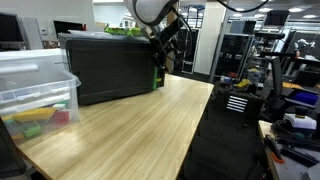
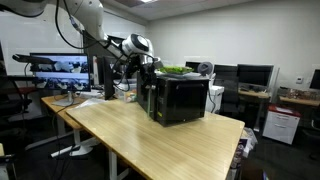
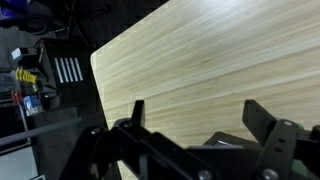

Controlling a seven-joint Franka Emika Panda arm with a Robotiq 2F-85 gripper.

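At the bottom edge of the wrist view, the tool [image 3: 200, 118] has its jaws spread as wide as they go. Nothing is between its fingers [image 3: 137, 112]; the pale wood of the table [image 3: 190, 60] and a dark edge show beyond them. In both exterior views the tool hangs from the arm at the upper corner of a black box [image 1: 105, 68], at the top centre of one frame and left of centre in the other. Whether it touches the box cannot be told.

The box stands on the table toward the far end, and its dark walls hide whatever is inside. A heap of green items [image 2: 175, 70] lies along its top.

At the left edge of an exterior view, well apart from the tool, a clear plastic bin [image 1: 30, 70] sits on the near corner of the table. Through its wall show yellow, green and red pieces [image 1: 35, 118] lying at the bottom.
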